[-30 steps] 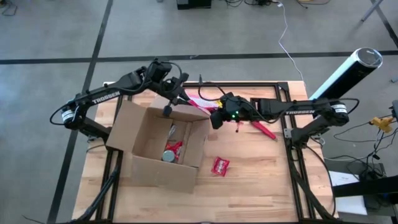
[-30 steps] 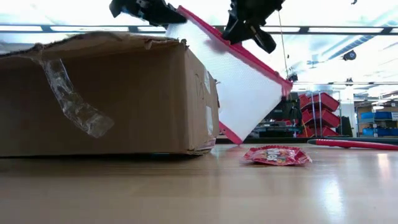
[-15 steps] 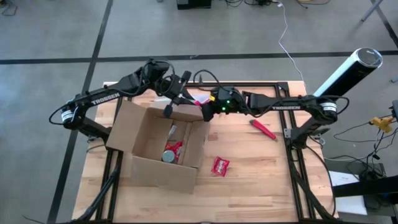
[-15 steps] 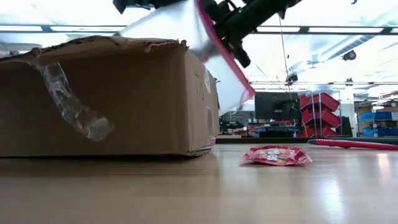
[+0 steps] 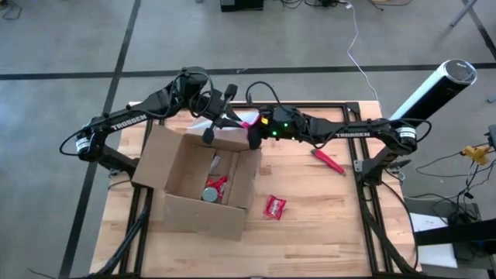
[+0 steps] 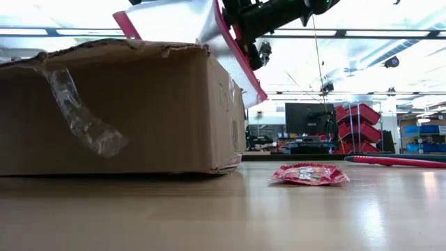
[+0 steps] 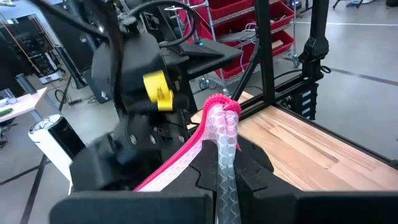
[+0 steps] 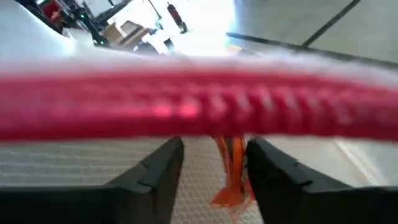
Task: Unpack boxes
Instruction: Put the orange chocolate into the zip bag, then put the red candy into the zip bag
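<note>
Setting: a workshop with red parts bins on racks behind a pale wooden tabletop (image 5: 310, 232).
Box: one brown cardboard box (image 5: 198, 182), flaps open, sits on the left half of the tabletop; a can and a red packet lie inside.
Change: the pink-edged pouch (image 6: 202, 28), hanging beside the box a second ago, has swung up above its far rim.
Left gripper: (image 5: 219, 118) jaws clamped on the pouch's edge.
Right gripper: (image 5: 254, 136) has moved in toward the box; its jaws straddle a thin orange-red strip, grip unclear.
Meaning: the pouch looks lifted clear; the box's other contents remain to unpack.
Count: one box, one pouch, one red packet (image 5: 274, 205) and one red tool (image 5: 328, 160) on the tabletop.
</note>
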You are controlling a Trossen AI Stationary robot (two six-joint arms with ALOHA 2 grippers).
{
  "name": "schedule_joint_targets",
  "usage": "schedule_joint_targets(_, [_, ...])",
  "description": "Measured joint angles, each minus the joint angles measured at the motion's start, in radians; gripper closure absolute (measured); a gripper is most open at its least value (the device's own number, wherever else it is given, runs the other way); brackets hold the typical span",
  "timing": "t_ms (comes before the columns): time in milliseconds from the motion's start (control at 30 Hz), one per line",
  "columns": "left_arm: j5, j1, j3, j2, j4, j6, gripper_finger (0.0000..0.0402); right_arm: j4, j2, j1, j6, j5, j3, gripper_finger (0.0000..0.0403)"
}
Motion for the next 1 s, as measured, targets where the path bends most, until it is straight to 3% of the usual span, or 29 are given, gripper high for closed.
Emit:
schedule_joint_targets(200, [-0.005,0.0,0.0,0.0,-0.005,0.0,0.0402,-0.006,-0.049,0.003,-0.008,0.003,0.0,0.0175])
schedule_joint_targets(400, [-0.009,0.007,0.0,0.0,-0.005,0.003,0.0402,-0.099,-0.131,0.017,-0.014,0.006,0.0,0.0177])
schedule_joint_targets(767, [-0.018,0.066,0.0,0.0,-0.013,0.005,0.0402,-0.502,-0.297,0.162,0.045,0.015,0.001,0.0194])
schedule_joint_targets(1000, [-0.035,0.107,0.0,0.0,-0.049,0.015,0.0402,-0.725,-0.296,0.306,0.138,0.034,0.001,0.019])
